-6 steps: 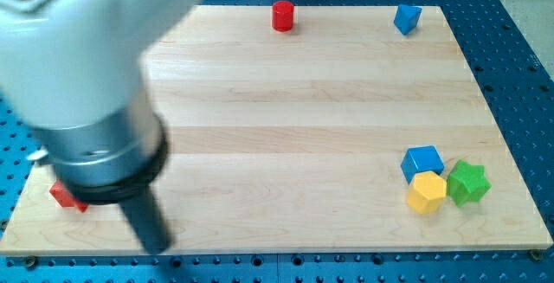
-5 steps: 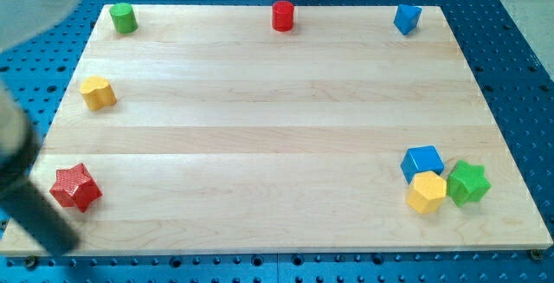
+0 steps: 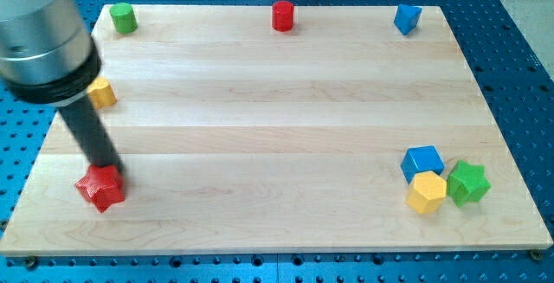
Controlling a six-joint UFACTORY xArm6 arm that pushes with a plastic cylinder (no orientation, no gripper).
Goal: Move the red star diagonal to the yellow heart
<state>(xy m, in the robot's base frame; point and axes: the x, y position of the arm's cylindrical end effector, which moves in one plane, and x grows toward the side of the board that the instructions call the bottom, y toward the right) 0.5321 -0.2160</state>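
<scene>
Red star lies near the board's bottom-left corner, with my tip touching its upper edge (no gripper here, just the rod). Yellow heart sits above it, partly hidden behind the arm.

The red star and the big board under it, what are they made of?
The red star looks like painted wood or plastic: solid even colour, slight sheen; I can't tell which. The board looks like pale, smooth wood: long grain lines and plank strips show. My tip touches the star's upper edge.
</scene>
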